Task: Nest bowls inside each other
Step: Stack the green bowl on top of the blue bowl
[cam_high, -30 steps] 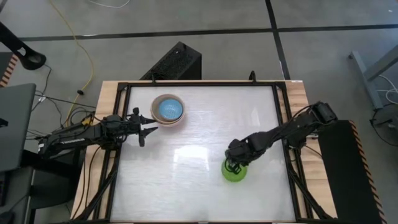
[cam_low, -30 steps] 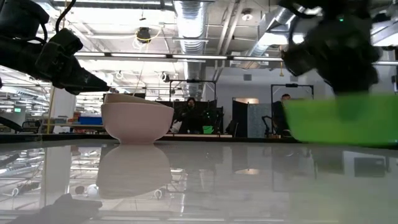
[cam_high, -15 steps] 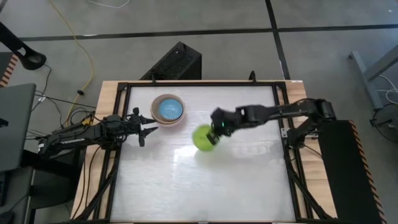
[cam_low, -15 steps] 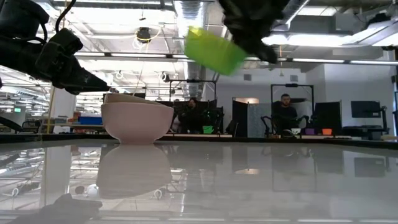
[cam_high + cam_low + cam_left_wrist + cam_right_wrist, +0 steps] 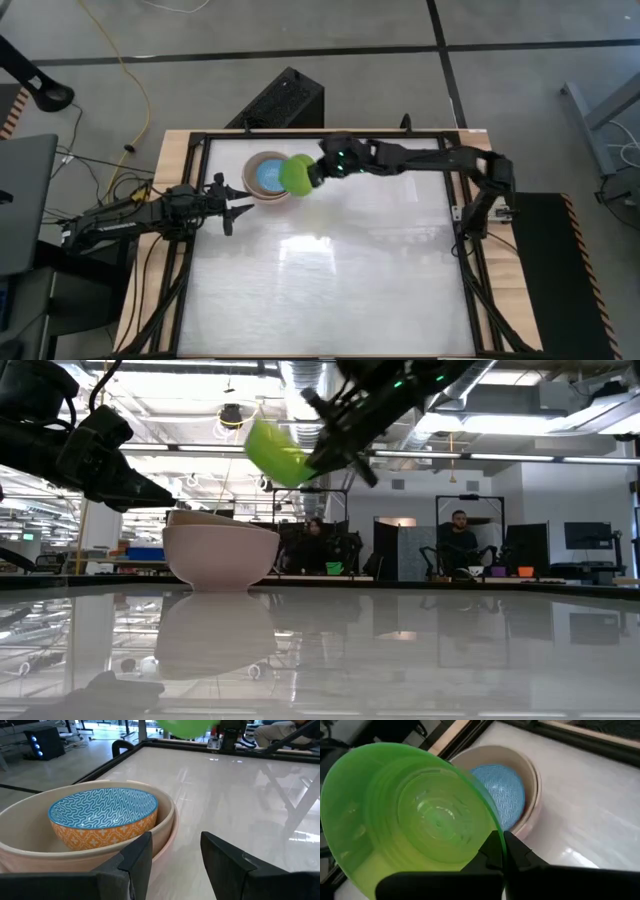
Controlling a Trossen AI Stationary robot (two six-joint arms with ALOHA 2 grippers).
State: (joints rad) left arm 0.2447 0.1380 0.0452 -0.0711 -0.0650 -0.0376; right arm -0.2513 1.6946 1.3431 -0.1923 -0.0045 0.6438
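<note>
Low view: glossy white table [image 5: 400, 650]; right fingers [image 5: 318, 460] pinching green bowl [image 5: 275, 452]; left fingers [image 5: 172, 852] spread.

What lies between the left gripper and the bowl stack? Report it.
Nothing. In the left wrist view, the left gripper stands open just short of the stack's pale outer bowl. The high view shows only bare table between them.

The green bowl [image 5: 296, 173] covers the tips of the right hand [image 5: 318, 172] from above, and it also hides the near side of the stacked bowls [image 5: 268, 176] next to that hand. In the left wrist view, the green bowl [image 5: 186, 727] is blurry and cut off by the edge. The left hand [image 5: 135, 488] hides part of the stack's rim in the low view. Two bowls sit under the blue bowl [image 5: 104, 809].
</note>
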